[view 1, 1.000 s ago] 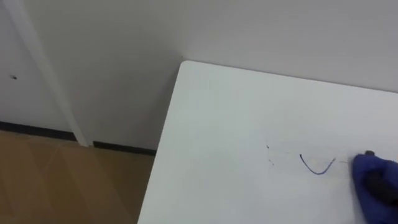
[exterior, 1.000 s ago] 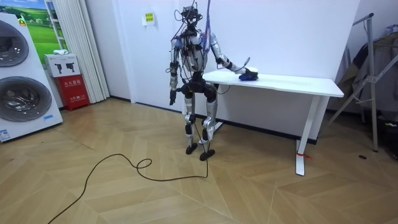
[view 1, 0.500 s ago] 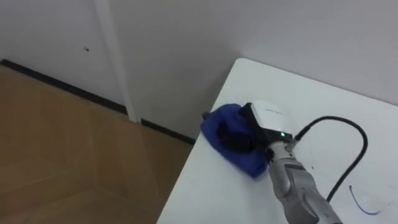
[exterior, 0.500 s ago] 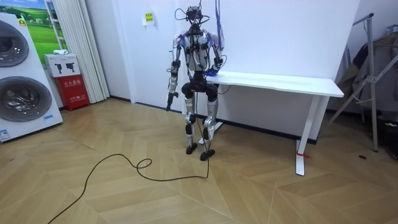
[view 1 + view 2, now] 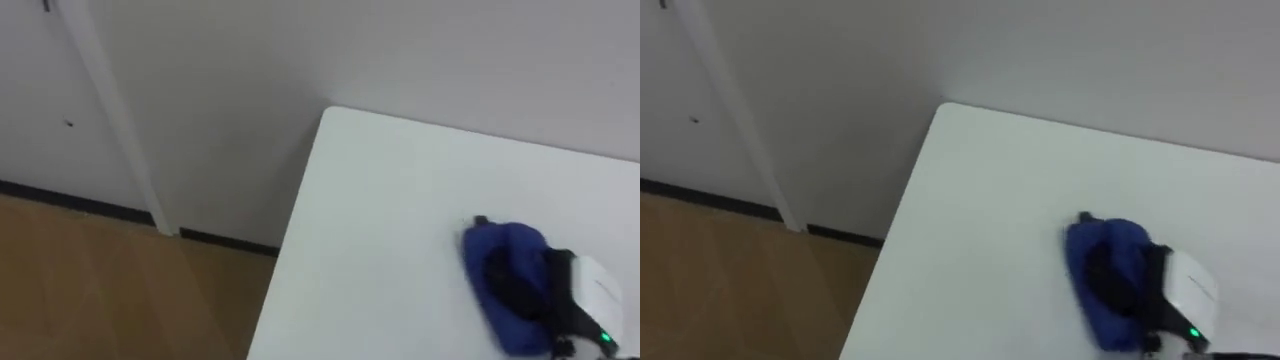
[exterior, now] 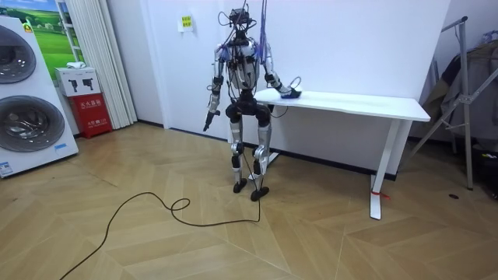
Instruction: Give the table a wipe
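Cloth [image 5: 493, 250] is lying bunched near the counter's [image 5: 380, 210] left end, the right hand [image 5: 532, 292] bearing down on it to rub the surface; whether it is gripping cannot be told. The left hand [image 6: 207, 124] is hanging idle.

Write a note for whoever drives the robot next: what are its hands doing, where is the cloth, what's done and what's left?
Right hand: resting on the blue cloth, pressing it onto the white table, a little way in from the corner by the wall.
Left hand: hanging idle at the robot's side.
Done: the tabletop around the cloth shows no marks.
Left: probably the rest of the table, out towards its far end; check it for marks.
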`<state>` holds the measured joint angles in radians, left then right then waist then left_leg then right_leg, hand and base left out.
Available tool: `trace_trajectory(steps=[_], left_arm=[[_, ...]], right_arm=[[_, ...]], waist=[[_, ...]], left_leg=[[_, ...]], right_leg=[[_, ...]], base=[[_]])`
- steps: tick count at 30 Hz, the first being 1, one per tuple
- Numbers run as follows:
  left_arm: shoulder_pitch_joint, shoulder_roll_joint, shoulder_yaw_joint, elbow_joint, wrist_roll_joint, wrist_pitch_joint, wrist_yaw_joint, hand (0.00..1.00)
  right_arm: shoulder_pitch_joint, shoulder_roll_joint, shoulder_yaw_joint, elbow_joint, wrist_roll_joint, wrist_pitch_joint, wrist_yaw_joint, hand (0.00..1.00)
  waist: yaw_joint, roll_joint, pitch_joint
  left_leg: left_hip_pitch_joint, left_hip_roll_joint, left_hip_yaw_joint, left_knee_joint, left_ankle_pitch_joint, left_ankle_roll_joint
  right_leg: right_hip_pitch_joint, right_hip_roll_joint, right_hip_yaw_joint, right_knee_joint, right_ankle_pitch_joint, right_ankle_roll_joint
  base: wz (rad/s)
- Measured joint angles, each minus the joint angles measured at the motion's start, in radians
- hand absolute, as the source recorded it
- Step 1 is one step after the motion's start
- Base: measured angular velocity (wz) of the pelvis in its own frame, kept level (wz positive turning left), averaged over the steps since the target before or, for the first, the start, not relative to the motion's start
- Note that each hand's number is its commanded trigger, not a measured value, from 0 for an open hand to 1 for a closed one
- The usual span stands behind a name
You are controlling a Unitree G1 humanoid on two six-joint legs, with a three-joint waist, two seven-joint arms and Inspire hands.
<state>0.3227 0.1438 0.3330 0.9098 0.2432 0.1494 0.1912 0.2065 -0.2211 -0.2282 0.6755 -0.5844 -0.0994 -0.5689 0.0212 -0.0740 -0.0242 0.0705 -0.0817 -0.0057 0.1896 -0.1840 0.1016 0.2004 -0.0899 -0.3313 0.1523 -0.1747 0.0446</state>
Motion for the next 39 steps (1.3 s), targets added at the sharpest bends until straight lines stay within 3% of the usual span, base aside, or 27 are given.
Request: trace_trajectory(steps=[5,8,10,11,13,14,16,20,23,25,27,30,31,32,34,39], left_arm=[[0.003,0.004,-0.022,-0.009,-0.014,-0.004,-0.009,0.0],[-0.002,0.003,-0.065,0.007,-0.028,-0.003,-0.014,0.0],[-0.026,-0.002,-0.107,0.046,-0.077,-0.001,-0.015,0.0],[-0.038,-0.002,-0.117,0.06,-0.077,0.001,-0.016,0.0],[-0.066,-0.008,-0.151,0.07,-0.076,0.013,-0.02,0.0],[-0.073,-0.011,-0.153,0.07,-0.075,0.013,-0.02,0.0],[-0.098,-0.014,-0.169,0.069,-0.075,0.019,-0.02,0.0],[-0.07,-0.017,-0.18,0.035,-0.076,0.022,-0.026,0.0],[0.011,-0.013,-0.179,0.006,-0.076,0.033,-0.025,0.0],[0.063,-0.015,-0.164,0.006,-0.074,0.041,-0.025,0.0],[0.072,-0.015,-0.124,0.01,-0.071,0.041,-0.024,0.0],[0.06,-0.014,-0.073,0.009,-0.061,0.039,-0.023,0.0],[0.062,-0.014,-0.056,0.0,-0.035,0.039,-0.022,0.0],[0.064,-0.014,-0.048,-0.01,-0.026,0.039,-0.021,0.0],[0.06,-0.013,-0.02,-0.031,0.007,0.031,-0.008,0.0],[0.037,-0.01,-0.038,-0.033,0.005,0.02,-0.003,0.0]], right_arm=[[-0.038,-0.016,-0.047,0.042,0.028,0.026,0.036,1.0],[-0.067,-0.012,-0.017,-0.018,0.021,0.11,0.09,1.0],[-0.103,-0.007,0.047,-0.098,-0.04,0.211,0.135,1.0],[-0.112,-0.003,0.074,-0.125,-0.058,0.233,0.148,1.0],[-0.15,0.014,0.227,-0.271,-0.176,0.301,0.237,1.0],[-0.169,0.019,0.269,-0.307,-0.202,0.308,0.255,1.0],[-0.281,0.041,0.417,-0.342,-0.283,0.296,0.314,1.0],[-0.361,0.056,0.456,-0.328,-0.312,0.276,0.362,1.0],[-0.298,0.045,0.421,-0.257,-0.301,0.257,0.355,1.0],[-0.216,0.045,0.352,-0.233,-0.241,0.173,0.278,1.0],[-0.167,0.047,0.296,-0.189,-0.205,0.109,0.21,1.0],[-0.083,0.04,0.177,-0.136,-0.1,0.05,0.115,1.0],[-0.063,0.032,0.139,-0.105,-0.086,0.035,0.082,1.0],[-0.054,0.031,0.115,-0.093,-0.079,0.031,0.072,1.0],[-0.012,0.016,0.034,-0.051,-0.042,0.028,0.034,1.0],[-0.002,-0.017,-0.03,0.024,0.009,0.036,0.02,1.0]], waist=[[0.011,-0.003,-0.0001],[0.019,0.0,0.003],[0.065,0.009,0.008],[0.07,0.008,0.0085],[0.123,0.012,0.0202],[0.133,0.014,0.0279],[0.157,0.011,0.0361],[0.209,0.011,0.0342],[0.178,0.004,0.0311],[0.124,0.006,0.0309],[0.095,0.002,0.0287],[0.061,0.005,0.0237],[0.047,0.007,0.0165],[0.034,0.006,0.0148],[0.005,0.008,-0.0019],[-0.002,0.011,-0.0043]], left_leg=[[0.01,-0.002,0.005,0.008,-0.002,0.003],[0.008,0.0,0.017,0.011,-0.002,0.003],[0.001,0.011,0.062,0.009,-0.004,-0.003],[-0.005,0.013,0.066,0.009,-0.002,-0.006],[-0.029,0.024,0.07,0.008,0.004,-0.018],[-0.032,0.027,0.069,0.009,0.006,-0.02],[-0.053,0.034,0.054,0.012,0.014,-0.03],[-0.064,0.031,0.017,0.005,0.028,-0.027],[-0.05,0.017,-0.014,0.004,0.028,-0.023],[-0.038,0.013,-0.002,0.004,0.025,-0.019],[-0.022,0.014,0.025,-0.003,0.024,-0.017],[-0.006,0.013,0.045,-0.011,0.014,-0.004],[-0.001,0.013,0.051,-0.011,0.012,-0.002],[0.002,0.011,0.051,-0.011,0.012,-0.001],[0.005,0.005,0.051,-0.01,0.008,0.004],[0.014,0.002,0.06,0.001,-0.001,0.011]], right_leg=[[0.009,-0.001,0.016,0.002,0.004,0.006],[0.003,0.0,0.037,0.003,0.004,0.006],[-0.015,0.005,0.056,0.002,0.004,0.006],[-0.026,0.006,0.055,0.002,0.004,0.006],[-0.062,0.016,0.061,0.014,0.013,-0.009],[-0.068,0.02,0.061,0.018,0.015,-0.012],[-0.091,0.028,0.049,0.016,0.017,-0.017],[-0.092,0.027,0.014,0.014,0.017,-0.017],[-0.053,0.022,-0.002,-0.004,0.017,-0.017],[-0.029,0.014,0.002,-0.003,0.015,-0.014],[-0.014,0.008,0.01,-0.001,0.01,-0.006],[-0.001,0.007,0.034,-0.001,0.004,0.002],[0.001,0.007,0.035,-0.002,0.004,0.002],[0.007,0.009,0.027,-0.002,0.004,0.002],[0.013,0.005,0.028,-0.002,0.002,0.006],[0.026,0.001,0.031,0.001,0.002,0.007]], base=[[-0.07],[-0.18],[-0.6],[-0.41],[-0.33],[-0.17],[0.18],[0.42],[0.58],[0.55],[0.27],[0.01],[-0.19],[-0.17],[-0.05],[-0.12]])
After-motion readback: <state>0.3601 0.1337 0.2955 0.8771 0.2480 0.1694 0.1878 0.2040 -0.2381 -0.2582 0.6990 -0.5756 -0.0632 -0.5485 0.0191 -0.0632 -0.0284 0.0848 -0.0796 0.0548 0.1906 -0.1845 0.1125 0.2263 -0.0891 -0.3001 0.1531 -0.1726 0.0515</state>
